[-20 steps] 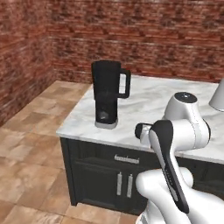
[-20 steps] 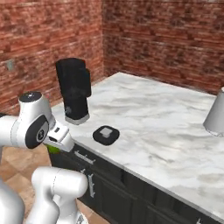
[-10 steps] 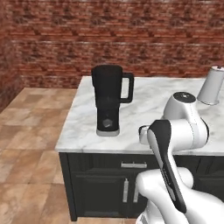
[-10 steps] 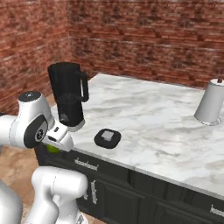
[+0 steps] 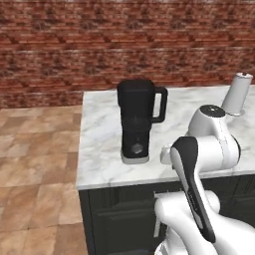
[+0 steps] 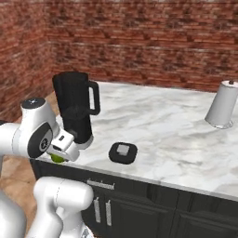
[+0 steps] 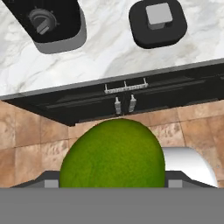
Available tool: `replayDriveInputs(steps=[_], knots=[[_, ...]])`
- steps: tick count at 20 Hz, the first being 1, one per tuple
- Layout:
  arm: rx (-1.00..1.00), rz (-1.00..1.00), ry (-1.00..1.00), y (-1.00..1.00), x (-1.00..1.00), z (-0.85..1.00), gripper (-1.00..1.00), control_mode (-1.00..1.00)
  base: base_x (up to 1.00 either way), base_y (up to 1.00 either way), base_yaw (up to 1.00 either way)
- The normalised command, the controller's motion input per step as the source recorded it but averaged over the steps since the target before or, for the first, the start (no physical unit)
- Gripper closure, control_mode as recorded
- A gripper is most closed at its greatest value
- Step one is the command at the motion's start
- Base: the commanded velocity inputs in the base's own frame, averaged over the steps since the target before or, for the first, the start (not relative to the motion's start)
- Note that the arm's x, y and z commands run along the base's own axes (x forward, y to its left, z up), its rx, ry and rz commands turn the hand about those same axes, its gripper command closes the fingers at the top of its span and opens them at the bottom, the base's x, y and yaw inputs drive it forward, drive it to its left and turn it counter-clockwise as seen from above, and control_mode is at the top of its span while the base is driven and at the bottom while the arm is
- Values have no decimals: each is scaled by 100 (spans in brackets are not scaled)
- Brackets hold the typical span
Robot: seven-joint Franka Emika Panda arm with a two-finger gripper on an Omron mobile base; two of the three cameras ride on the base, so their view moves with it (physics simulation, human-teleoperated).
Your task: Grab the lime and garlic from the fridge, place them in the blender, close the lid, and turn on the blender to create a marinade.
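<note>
My gripper [image 6: 60,153] is shut on the lime [image 7: 113,155], a round green fruit seen close up in the hand view and peeking out under the hand [image 6: 56,159] just off the counter's front edge. On the marble counter stands the black blender [image 5: 137,119], its jug open at the top [image 6: 76,107] and its knob facing the front [image 7: 41,22]. To the right of the blender's base lies the black lid [image 6: 123,152] with its grey square cap [image 7: 157,19]. The garlic and the fridge are out of view.
A pale grey tapered roll on a stand [image 6: 223,104] sits at the counter's back right [image 5: 237,93]. Dark cabinet doors with silver handles [image 7: 124,103] run below the counter edge. A brick wall [image 5: 124,45] backs the counter, with tiled floor to the left.
Both base views have shifted, so the base has driven: the counter and blender now sit more squarely ahead and closer. The arm keeps its pose with the lime in its grip.
</note>
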Motion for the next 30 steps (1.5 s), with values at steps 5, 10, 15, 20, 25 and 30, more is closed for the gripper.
replayDriveInputs(steps=[5, 10, 15, 20, 25, 30], knots=[[0, 0, 0, 0, 0, 0, 100, 100, 44, 52, -16], [0, 0, 0, 0, 0, 0, 100, 100, 47, 20, -11], [0, -1, 0, 3, 0, 11, 100, -100, 21, 10, -6], [0, 0, -25, 0, 0, 95, 100, -100, 0, 0, 0], [0, 0, -33, 0, 12, 100, 100, -100, 0, 0, 0], [0, 0, -24, 0, 22, 100, 100, -100, 0, 0, 0]])
